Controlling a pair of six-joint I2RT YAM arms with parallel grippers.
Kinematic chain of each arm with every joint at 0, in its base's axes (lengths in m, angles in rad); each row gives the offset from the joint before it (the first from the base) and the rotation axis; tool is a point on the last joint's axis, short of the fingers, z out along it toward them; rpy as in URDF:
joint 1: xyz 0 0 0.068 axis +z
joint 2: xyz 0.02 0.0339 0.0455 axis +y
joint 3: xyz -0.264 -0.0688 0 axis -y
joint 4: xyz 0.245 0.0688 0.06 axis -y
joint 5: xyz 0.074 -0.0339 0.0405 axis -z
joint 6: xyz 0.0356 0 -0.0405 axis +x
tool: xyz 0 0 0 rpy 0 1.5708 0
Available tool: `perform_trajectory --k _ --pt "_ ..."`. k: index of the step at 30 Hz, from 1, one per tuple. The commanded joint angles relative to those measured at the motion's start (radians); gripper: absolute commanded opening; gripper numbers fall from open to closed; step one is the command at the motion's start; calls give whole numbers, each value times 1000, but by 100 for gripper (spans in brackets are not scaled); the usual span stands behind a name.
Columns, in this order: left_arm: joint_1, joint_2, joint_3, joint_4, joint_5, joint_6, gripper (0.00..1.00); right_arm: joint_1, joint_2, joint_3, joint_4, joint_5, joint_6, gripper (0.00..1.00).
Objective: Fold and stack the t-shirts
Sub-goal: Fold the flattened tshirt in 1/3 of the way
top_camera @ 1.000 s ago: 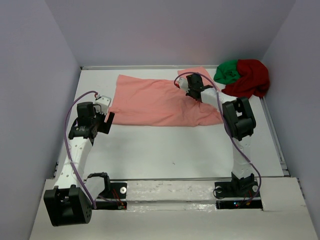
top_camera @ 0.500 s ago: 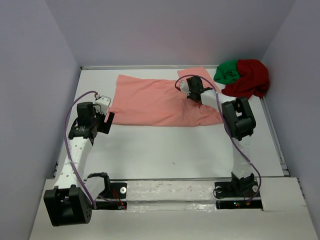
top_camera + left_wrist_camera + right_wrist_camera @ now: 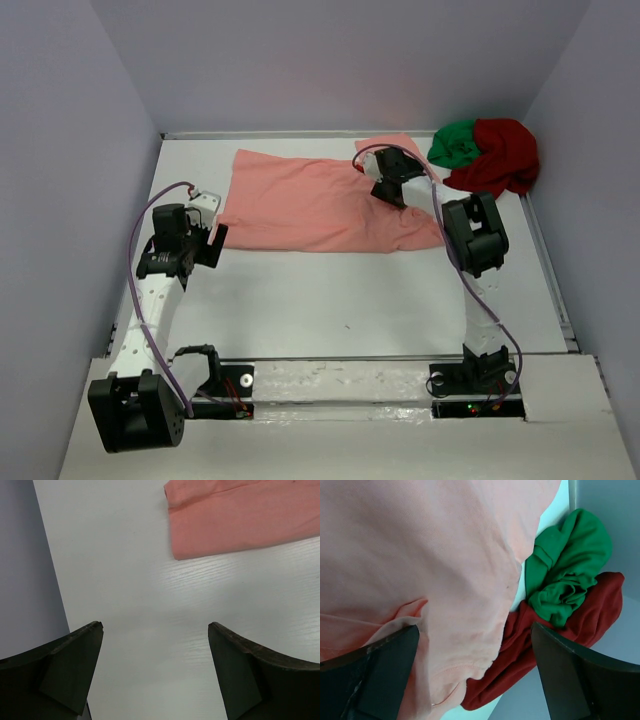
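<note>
The salmon-pink t-shirt (image 3: 310, 205) lies spread flat across the back of the table, with a fold near its right end. My right gripper (image 3: 383, 178) hovers over that right end, open; in the right wrist view the pink cloth (image 3: 420, 545) lies below the wide jaws (image 3: 475, 627) and nothing is held. The green t-shirt (image 3: 455, 143) and the dark red t-shirt (image 3: 500, 158) sit crumpled together in the back right corner, green (image 3: 565, 575) on top of red (image 3: 555, 645). My left gripper (image 3: 212, 220) is open over bare table (image 3: 155, 630), just left of the pink shirt's corner (image 3: 240, 525).
The white table (image 3: 330, 290) is boxed in by pale walls (image 3: 80, 200) on the left, back and right. Purple cables (image 3: 135, 270) loop along both arms. The arm bases stand on a rail (image 3: 340, 385) at the near edge.
The right gripper has opened and let go of the pink shirt, shifting slightly toward the back. The left arm has not moved.
</note>
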Motion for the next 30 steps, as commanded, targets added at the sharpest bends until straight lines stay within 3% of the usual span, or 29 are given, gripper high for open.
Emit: perform_trajectory --k 1,16,19,21,23,30 --pt "7 -13 10 1 12 0 99 -5 -48 12 -24 -27 3 100" --pt "7 25 130 -28 87 11 99 -5 -358 23 -52 76 -66 100" --pt "6 63 151 -41 124 28 99 -16 -427 78 -221 -51 132 100" --pt "7 82 164 -47 149 33 99 -57 -475 103 -426 -190 289 100" --pt "7 100 170 -58 193 53 99 -111 -542 48 -501 -281 356 100" --pt "9 209 181 -113 316 106 99 -234 -706 -316 -523 -523 502 100"
